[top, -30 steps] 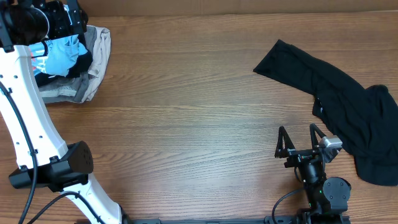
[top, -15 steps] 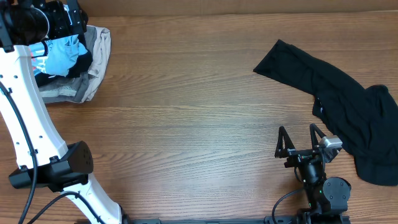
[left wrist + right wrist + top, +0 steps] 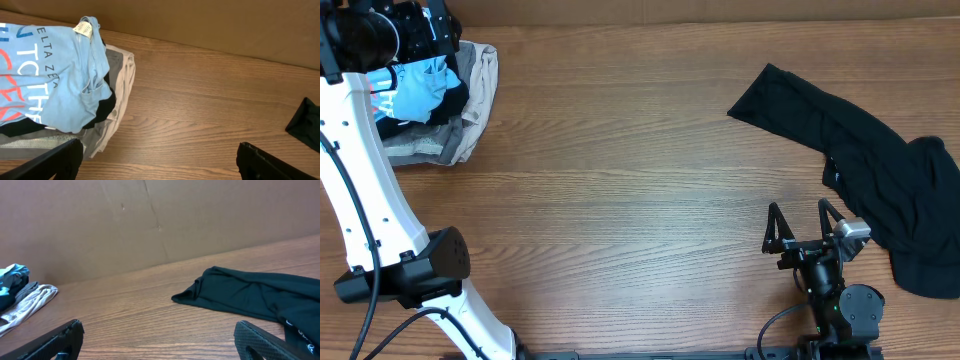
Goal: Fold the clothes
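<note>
Left gripper (image 3: 157,161): jaws wide, empty. Blue T-shirt (image 3: 50,80) on heap (image 3: 470,110), far-left of table (image 3: 620,180), ahead-left of jaws.
Right gripper (image 3: 801,228): jaws wide, empty. Black garment (image 3: 865,165) ahead-right, near, not between jaws.

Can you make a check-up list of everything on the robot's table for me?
Surface: brown wooden table, wood grain showing.
Job's things: light blue T-shirt with printed lettering crumpled atop a pile of grey and beige clothes, far left; black garment lying unfolded, right.
Clutter: nothing seen.
Grippers: left gripper open, empty, by the pile; right gripper open, empty, beside the black garment.
Cables: black cables along the left arm.
Surroundings: brown cardboard wall behind.
</note>
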You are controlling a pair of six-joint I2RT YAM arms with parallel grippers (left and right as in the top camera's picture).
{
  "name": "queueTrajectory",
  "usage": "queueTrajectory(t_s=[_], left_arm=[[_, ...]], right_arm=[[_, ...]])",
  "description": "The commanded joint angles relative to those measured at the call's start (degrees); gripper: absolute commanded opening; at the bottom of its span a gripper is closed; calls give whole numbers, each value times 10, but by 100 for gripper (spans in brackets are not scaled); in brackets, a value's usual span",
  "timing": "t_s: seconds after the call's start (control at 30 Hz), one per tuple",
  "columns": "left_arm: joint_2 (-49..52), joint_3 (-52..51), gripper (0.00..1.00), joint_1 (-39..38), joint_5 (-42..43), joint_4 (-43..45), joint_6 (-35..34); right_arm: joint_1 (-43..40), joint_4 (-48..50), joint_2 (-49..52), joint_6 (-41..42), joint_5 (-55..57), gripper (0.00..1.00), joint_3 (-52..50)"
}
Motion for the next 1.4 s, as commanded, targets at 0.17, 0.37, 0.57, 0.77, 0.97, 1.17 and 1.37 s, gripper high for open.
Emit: queueTrajectory(t_s=[0.17,0.37,0.57,0.77,0.97,1.17,1.37], left_arm=[[-49,-2,100,-32,0,1,-3],[-154,-116,100,-69,0,1,-3],[-272,-288,100,-83,-2,1,0],[-377,-409,100,-83,-38,2,-1],[-490,-506,100,-83,-46,25,-1],[-639,-673,100,-83,-40,209,-50],[-806,-959,100,-83,-25,514,-138]], right_arm=[[4,2,-7,1,4,100,-6],[4,2,-7,1,4,100,-6],[4,2,-7,1,4,100,-6],[4,2,-7,1,4,100,-6],[4,2,-7,1,4,100,-6],[4,2,-7,1,4,100,-6],[4,2,-7,1,4,100,-6]])
